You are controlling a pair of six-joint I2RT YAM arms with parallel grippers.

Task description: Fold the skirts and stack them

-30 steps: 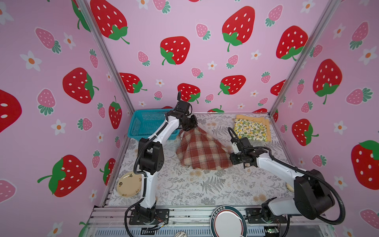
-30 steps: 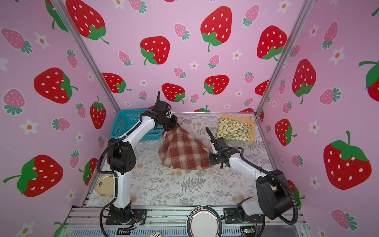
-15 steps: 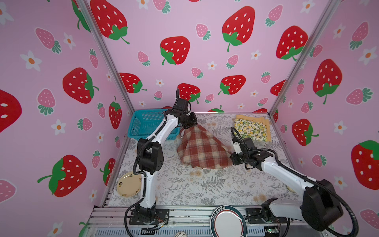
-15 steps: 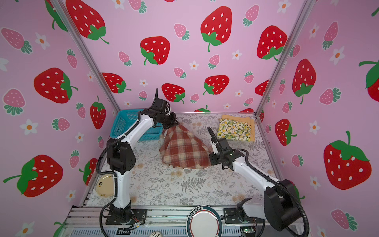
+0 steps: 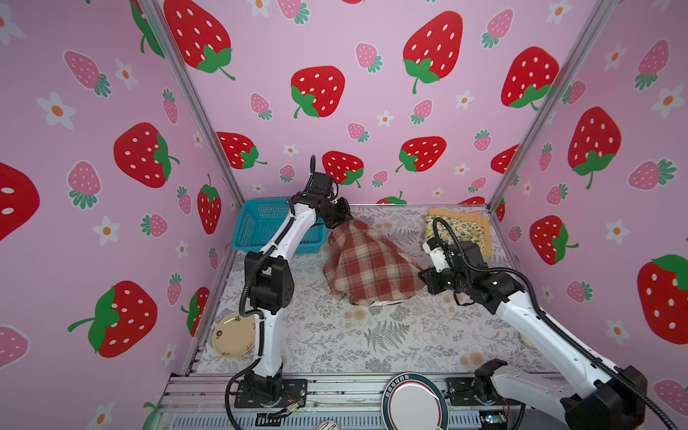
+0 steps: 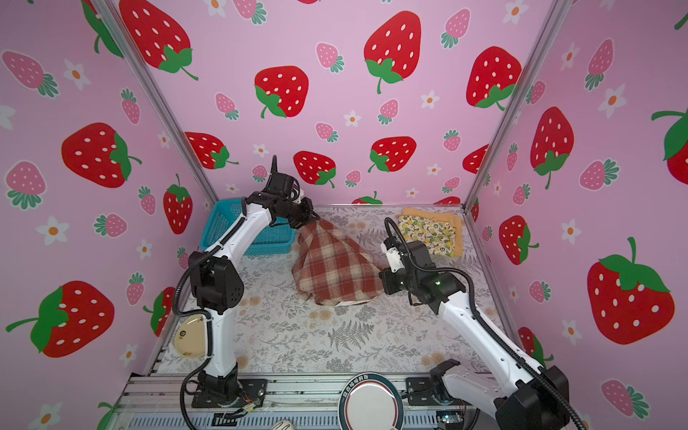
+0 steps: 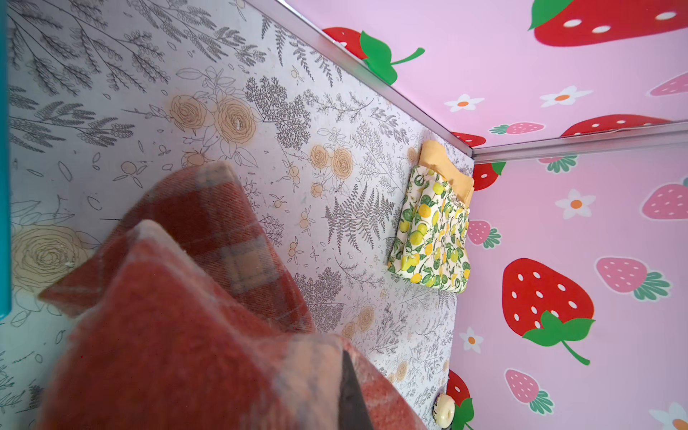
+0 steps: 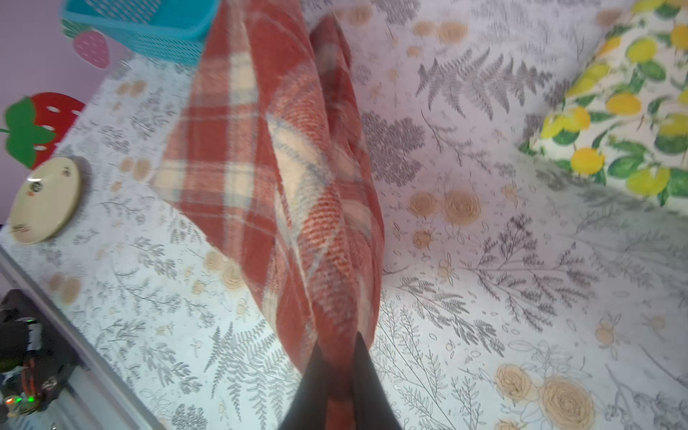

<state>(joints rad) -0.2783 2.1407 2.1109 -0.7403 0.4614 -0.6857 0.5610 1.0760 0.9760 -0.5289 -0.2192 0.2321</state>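
The red-brown and cream plaid skirt [image 5: 368, 264] [image 6: 335, 268] hangs tent-like over the middle of the table. My left gripper [image 5: 344, 219] [image 6: 312, 217] is shut on its raised far end; in the left wrist view the cloth [image 7: 186, 316] wraps one dark finger [image 7: 352, 394]. My right gripper [image 5: 422, 277] [image 6: 383, 277] [image 8: 338, 376] is shut on its right corner [image 8: 283, 167], well above the table. The lemon-print skirt [image 5: 458, 232] [image 6: 428, 234] [image 7: 432, 238] [image 8: 625, 111] lies folded on the folded mustard skirt [image 5: 473, 217] [image 6: 432, 214] [image 7: 446, 171] at the back right.
A teal mesh basket [image 5: 260, 227] [image 6: 223, 227] [image 8: 149, 22] stands at the back left, behind the left arm. A cream plate [image 5: 232, 335] [image 6: 190, 337] [image 8: 44, 201] lies at the front left edge. A round white disc [image 5: 413, 402] sits on the front rail.
The right gripper's jaws have closed on the plaid skirt's right corner and the arm has lifted it. The left gripper still holds the raised end.
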